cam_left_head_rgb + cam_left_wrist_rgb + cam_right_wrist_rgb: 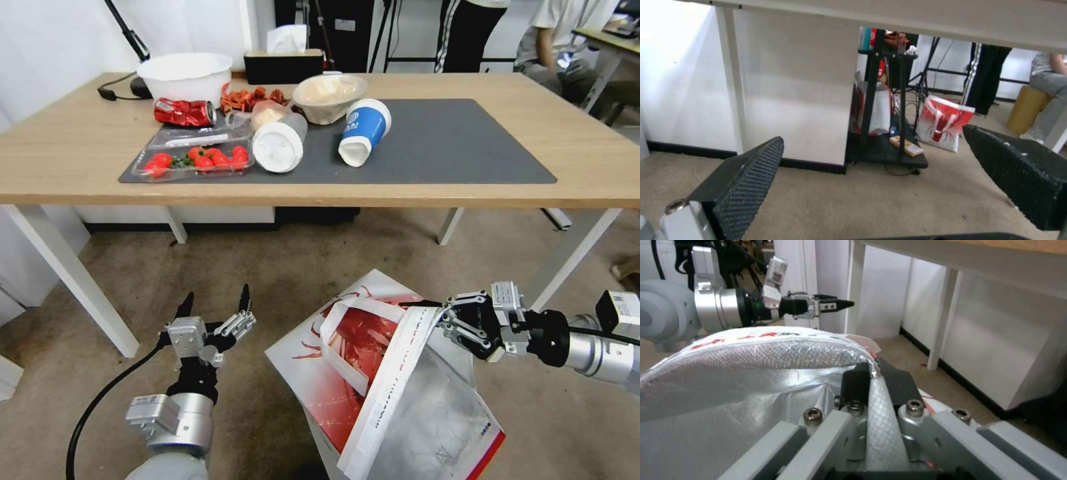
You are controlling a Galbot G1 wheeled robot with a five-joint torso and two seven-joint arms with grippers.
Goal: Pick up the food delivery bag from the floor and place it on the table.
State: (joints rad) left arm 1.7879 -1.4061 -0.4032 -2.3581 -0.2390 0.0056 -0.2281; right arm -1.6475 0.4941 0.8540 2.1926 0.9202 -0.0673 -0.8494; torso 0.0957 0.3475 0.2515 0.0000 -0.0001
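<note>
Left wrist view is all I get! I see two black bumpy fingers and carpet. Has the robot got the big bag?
Observer: Yes. The right gripper is pinched on the rim of the food delivery bag.
Operator: Is my arm helping?
Observer: No. The left gripper hangs open beside the bag, apart from it.
Operator: Is there room on the table?
Observer: The right third of the dark mat on the table is bare; cups, a bowl and tomatoes sit on the rest.

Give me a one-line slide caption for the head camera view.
Right gripper pinches the food delivery bag by its rim below the table; left gripper open beside it.
</note>
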